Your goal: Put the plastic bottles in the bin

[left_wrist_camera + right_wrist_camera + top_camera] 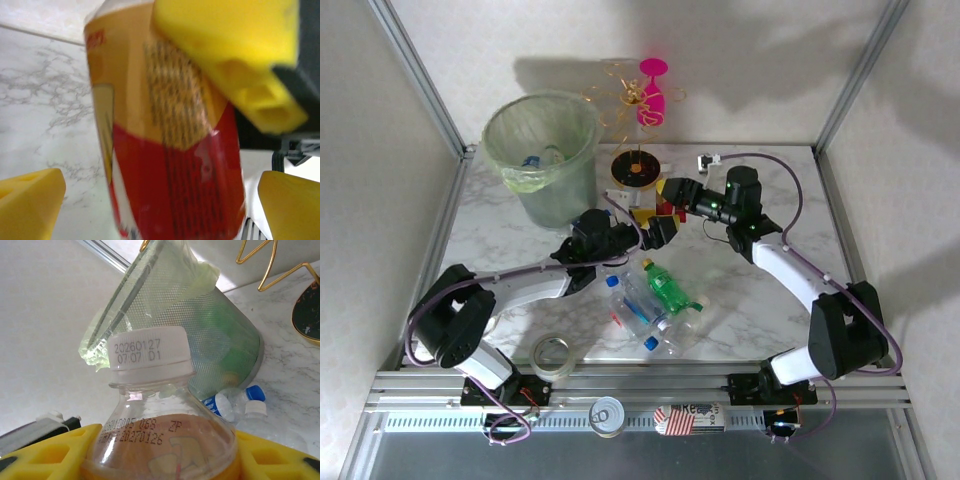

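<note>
Red-labelled bottle [160, 435] clamped in right gripper [165, 459]; left gripper [160, 210] agape, flanking it

The right claw [160, 460] grips a clear plastic bottle with a white date-stamped cap [150, 390], one yellow finger [45, 455] on each side. At 1 o'clock behind it is the grey-green mesh bin with a pale green liner [225, 325]. At 4 o'clock, clear blue-capped bottles [235, 402] lie on the white marble surface [285, 375].
</note>
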Controlling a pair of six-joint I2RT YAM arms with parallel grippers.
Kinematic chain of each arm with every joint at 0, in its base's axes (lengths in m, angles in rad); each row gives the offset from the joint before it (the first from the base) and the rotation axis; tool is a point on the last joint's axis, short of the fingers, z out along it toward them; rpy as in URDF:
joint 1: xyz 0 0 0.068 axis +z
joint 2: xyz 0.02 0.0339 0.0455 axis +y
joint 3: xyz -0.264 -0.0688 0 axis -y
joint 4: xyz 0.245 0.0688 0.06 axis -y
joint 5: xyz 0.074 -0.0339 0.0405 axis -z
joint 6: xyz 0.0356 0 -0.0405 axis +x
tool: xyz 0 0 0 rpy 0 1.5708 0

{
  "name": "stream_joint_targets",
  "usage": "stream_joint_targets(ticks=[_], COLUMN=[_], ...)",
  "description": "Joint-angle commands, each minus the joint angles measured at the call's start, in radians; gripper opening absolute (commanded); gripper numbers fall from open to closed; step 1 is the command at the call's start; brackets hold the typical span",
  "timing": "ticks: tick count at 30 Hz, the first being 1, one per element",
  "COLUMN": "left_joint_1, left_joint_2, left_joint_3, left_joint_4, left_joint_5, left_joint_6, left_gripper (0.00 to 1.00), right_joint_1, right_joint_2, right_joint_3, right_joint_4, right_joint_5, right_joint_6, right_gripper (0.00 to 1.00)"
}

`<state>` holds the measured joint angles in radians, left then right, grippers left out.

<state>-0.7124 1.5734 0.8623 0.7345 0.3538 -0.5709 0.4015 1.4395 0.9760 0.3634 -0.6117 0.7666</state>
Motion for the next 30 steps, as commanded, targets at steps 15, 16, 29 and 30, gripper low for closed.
stream_joint_targets(ticks=[15,16,29,30], left_joint_1=[-0.007,-0.007,0.07,0.092], left_joint_2=[0.045,0.038,-0.106,-0.12], left_joint_3=[0.058,0.055,0.024,0.04], left_joint_4=[0.03,0.027,-0.119,-0.149], left_joint_5=[0.05,0.04,-0.092,-0.103], left_joint_6=[-0.029,-0.026,0.031,0.041], left_gripper=[0.55,0.55,0.55,0.54], right_joint_1=[0.009,0.009,-0.025,-0.026], right_joint_2=[-0.05,-0.054,-0.145,-0.15], right_joint_3=[-0.025,-0.019,0.047,0.04], right_joint_4=[0.047,0.033,-0.18,-0.189], right_joint_5=[-0.016,-0.006,0.281,0.296], right_joint_6=[0.008,0.001,-0.197,-0.209], right_gripper=[0.55,0.61,0.99,0.99])
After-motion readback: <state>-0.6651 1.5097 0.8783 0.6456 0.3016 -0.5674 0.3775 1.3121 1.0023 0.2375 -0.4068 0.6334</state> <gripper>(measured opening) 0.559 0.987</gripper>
